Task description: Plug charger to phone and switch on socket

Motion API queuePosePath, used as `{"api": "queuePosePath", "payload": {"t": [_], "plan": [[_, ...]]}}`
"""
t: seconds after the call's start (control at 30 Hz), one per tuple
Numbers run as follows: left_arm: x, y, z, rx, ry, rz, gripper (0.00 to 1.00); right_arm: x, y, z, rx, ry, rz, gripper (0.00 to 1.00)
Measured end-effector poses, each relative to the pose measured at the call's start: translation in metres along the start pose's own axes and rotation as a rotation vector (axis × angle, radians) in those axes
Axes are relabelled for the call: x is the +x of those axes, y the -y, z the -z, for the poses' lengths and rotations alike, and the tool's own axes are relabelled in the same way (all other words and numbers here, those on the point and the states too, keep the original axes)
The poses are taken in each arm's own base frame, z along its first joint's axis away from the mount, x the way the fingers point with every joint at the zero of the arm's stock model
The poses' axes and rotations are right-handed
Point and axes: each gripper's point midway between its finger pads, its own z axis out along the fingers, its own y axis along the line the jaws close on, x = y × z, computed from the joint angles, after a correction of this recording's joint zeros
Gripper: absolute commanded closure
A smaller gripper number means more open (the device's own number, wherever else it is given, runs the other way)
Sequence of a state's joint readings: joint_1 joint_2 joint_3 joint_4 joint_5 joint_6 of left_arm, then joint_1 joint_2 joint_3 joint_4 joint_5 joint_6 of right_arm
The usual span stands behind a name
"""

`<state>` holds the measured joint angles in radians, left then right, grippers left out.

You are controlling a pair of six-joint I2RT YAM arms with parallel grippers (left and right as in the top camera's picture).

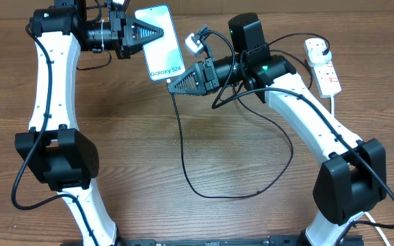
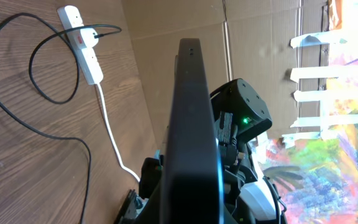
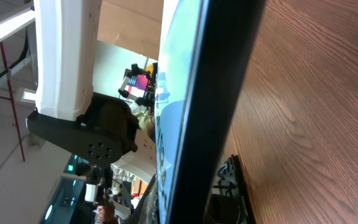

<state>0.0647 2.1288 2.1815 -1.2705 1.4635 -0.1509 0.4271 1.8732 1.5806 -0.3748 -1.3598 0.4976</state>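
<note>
The slim phone point(image 1: 159, 37) with its light blue screen is held off the brown wooden tabletop point(image 1: 204, 219) at the upper centre of the overhead frame, its long axis running top to bottom and its dark-lettered end lowest. The left gripper point(image 1: 152, 31) is clamped on its upper left edge. The right gripper point(image 1: 176, 83) sits at the lower end, where the thin black charger cable point(image 1: 181, 147) hangs down, but whether it pinches the connector cannot be told. The white elongated socket strip point(image 1: 325, 68) lies well apart at upper right, nearer the right arm.
</note>
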Motion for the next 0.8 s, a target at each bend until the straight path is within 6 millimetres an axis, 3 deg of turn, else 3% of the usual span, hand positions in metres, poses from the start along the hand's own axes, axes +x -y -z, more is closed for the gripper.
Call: {"api": "queuePosePath", "payload": {"t": [0.8], "plan": [[-0.001,0.0001,0.0,0.0,0.001,-0.011,0.96,0.0018,-0.0029,0.0,-0.017,-0.011,0.001,0.96]]}}
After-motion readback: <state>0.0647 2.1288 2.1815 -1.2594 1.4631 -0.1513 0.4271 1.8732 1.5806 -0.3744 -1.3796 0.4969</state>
